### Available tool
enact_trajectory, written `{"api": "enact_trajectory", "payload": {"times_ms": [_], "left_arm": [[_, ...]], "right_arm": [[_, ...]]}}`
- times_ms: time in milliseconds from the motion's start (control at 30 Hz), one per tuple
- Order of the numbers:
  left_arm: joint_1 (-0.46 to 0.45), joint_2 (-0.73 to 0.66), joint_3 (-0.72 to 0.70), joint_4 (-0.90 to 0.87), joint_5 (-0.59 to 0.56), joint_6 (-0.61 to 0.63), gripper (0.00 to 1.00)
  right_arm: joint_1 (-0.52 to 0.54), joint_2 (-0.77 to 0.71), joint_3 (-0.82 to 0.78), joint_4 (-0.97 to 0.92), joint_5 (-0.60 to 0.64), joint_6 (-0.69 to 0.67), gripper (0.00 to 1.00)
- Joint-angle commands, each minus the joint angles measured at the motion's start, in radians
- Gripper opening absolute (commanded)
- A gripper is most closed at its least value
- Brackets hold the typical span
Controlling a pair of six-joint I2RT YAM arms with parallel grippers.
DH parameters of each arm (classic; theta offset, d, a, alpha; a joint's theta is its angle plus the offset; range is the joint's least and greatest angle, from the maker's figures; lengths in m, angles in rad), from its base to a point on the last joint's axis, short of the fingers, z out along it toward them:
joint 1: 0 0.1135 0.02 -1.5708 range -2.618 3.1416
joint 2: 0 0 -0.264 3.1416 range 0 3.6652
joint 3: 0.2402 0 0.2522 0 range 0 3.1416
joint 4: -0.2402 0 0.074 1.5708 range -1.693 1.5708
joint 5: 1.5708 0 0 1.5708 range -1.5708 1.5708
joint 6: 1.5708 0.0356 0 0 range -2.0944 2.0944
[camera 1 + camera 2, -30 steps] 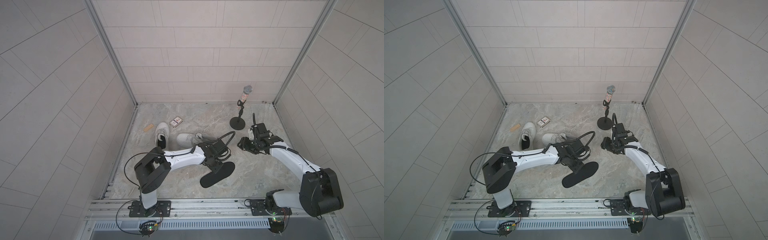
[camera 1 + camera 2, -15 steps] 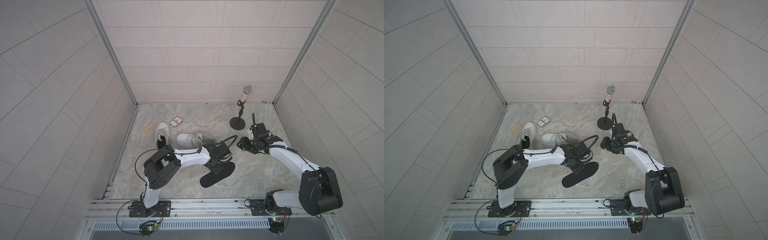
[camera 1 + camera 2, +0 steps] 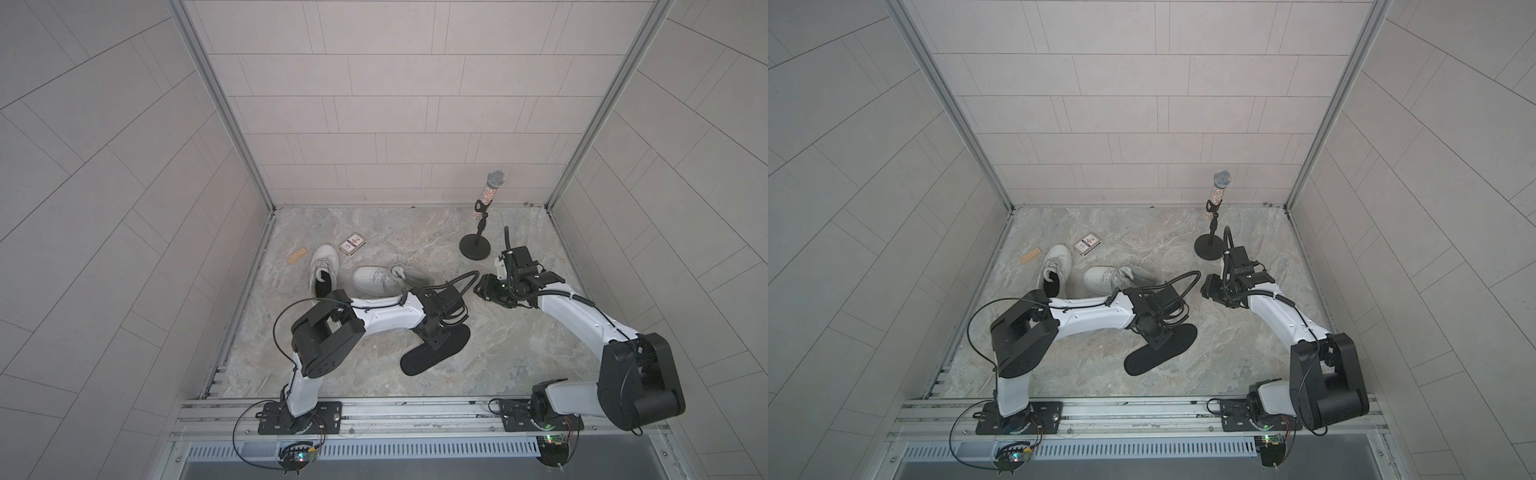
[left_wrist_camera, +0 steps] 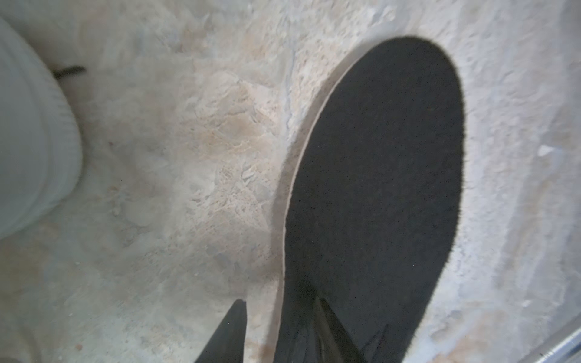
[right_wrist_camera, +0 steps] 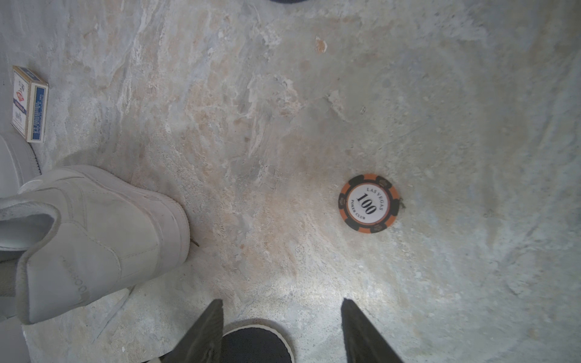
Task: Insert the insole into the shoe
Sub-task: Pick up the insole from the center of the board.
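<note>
Insole [image 3: 417, 360] [image 3: 1142, 359] is out of the shoe [image 3: 376, 279] [image 3: 1105, 279] in both top views: black, flat on the worktop [image 3: 498, 353], toward the front rail [image 3: 374, 405], lying on a diagonal. My left pincer [image 3: 435, 341] [image 3: 1157, 340] is down on its long edge near the middle, arm [image 3: 386, 320] stretched across from the left. Shoe sits behind that arm, white, toe pointing left; second shoe [image 3: 326, 259] [image 3: 1059, 257] just beside it, toe toward the back wall [image 3: 395, 124], dark inside at the opening. Card box [image 3: 352, 244] and wooden block [image 3: 296, 255] near the second shoe's toe; microphone stand [image 3: 475, 251] at back right. My right pincer [image 3: 484, 289] [image 3: 1211, 289] hangs low in front of the stand's base, well apart from the insole. Left wrist view: insole [image 4: 377, 173] fills much of the frame, thin tan edge showing. Left pincer [image 4: 279, 300] stands narrow, jaws partly apart, straddling that edge: one finger [image 4: 231, 330] over bare worktop, the other over the black top. Can't tell if either presses down; not clamped on anything I can see. Right wrist view: right pincer [image 5: 281, 300] spread wide, holding nothing. Shoe's heel end [image 5: 103, 239] close by, pale inside visible; card box [image 5: 30, 103] past it; orange-and-black poker chip [image 5: 369, 203] marked 100 lies flat on the worktop ahead of the pincer. Dark round part [image 5: 254, 342] with a pale rim between the fingers [image 5: 206, 330] near the frame edge, can't identify it.
</note>
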Motion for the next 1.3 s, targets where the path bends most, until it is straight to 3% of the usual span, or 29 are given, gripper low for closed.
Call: {"api": "enact_trajectory", "payload": {"times_ms": [0, 67, 400, 733, 933, 1133, 1267], "left_arm": [[-0.004, 0.037, 0.024, -0.031, 0.018, 0.027, 0.36], [-0.003, 0.041, 0.012, -0.007, 0.047, 0.021, 0.33], [0.008, 0.023, 0.004, 0.009, 0.076, -0.033, 0.00], [0.121, -0.159, 0.036, 0.106, 0.104, -0.216, 0.00], [0.199, -0.287, 0.021, 0.183, 0.025, -0.324, 0.00], [0.230, -0.374, -0.044, 0.380, -0.044, -0.421, 0.00], [0.240, -0.385, -0.043, 0.422, -0.050, -0.456, 0.00]], "right_arm": [[0.000, 0.003, -0.019, 0.005, 0.006, -0.013, 0.60], [0.000, 0.007, -0.024, 0.009, 0.011, -0.018, 0.59], [0.000, -0.005, -0.020, -0.003, 0.019, -0.042, 0.58], [0.005, -0.095, 0.008, -0.073, -0.001, -0.062, 0.57], [-0.005, -0.199, 0.063, -0.074, -0.068, -0.054, 0.58], [0.006, -0.217, -0.005, 0.257, -0.363, 0.118, 0.53], [0.057, -0.179, -0.042, 0.417, -0.398, 0.208, 0.53]]}}
